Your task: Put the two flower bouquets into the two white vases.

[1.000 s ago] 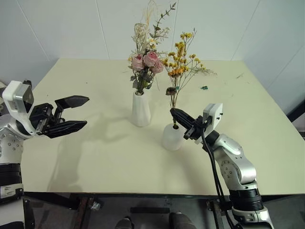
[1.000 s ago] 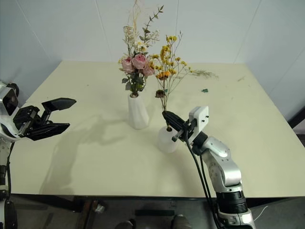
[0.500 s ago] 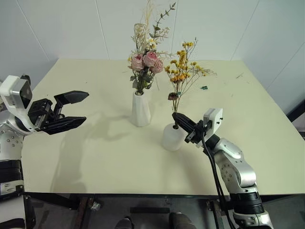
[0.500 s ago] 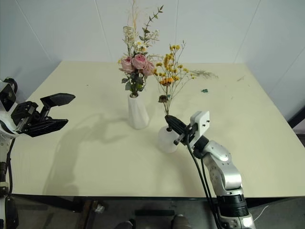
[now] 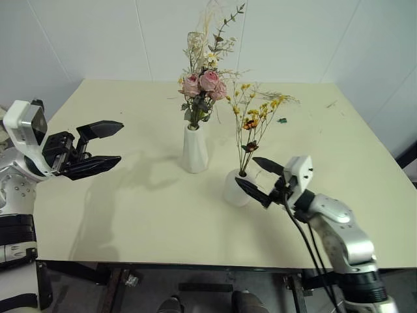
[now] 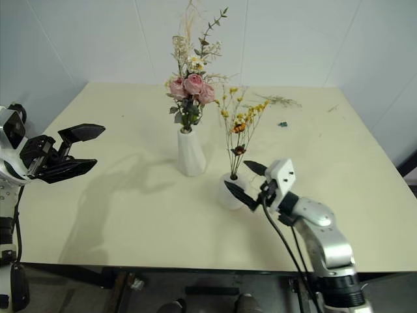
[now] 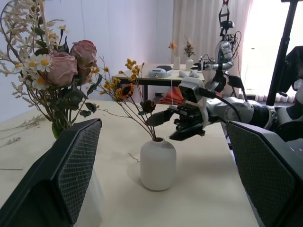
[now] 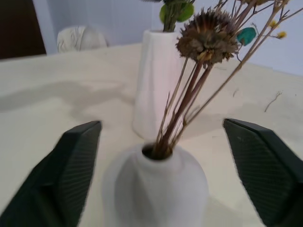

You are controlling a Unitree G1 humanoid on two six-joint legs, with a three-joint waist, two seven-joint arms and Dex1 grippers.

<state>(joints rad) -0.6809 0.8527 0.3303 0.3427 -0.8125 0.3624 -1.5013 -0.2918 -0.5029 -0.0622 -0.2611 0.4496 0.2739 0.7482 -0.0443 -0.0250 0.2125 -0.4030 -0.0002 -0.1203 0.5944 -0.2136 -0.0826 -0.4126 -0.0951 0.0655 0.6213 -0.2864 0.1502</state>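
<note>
The tall white vase [image 5: 195, 149] stands mid-table and holds the pink rose bouquet [image 5: 203, 85]. To its right, nearer me, the short round vase [image 5: 237, 188] holds the yellow-orange spray [image 5: 254, 114], whose brown stems [image 8: 173, 118] stand in the top hole. My right gripper [image 5: 245, 169] is open just right of the short vase [image 8: 156, 189], one finger [image 8: 71, 165] on each side of it and touching nothing. My left gripper [image 5: 120, 141] hovers open and empty over the table's left side, pointing toward the vases.
Loose dry twigs [image 5: 287, 98] and a small teal scrap [image 5: 279, 120] lie at the table's far right. The cream table [image 5: 130, 208] ends at a white wall behind. In the left wrist view, another robot [image 7: 222, 42] stands at a distant table.
My right gripper has opened, let go of the yellow spray's stems and drawn back to the right. The spray now stands by itself in the short vase. The left gripper has kept still.
</note>
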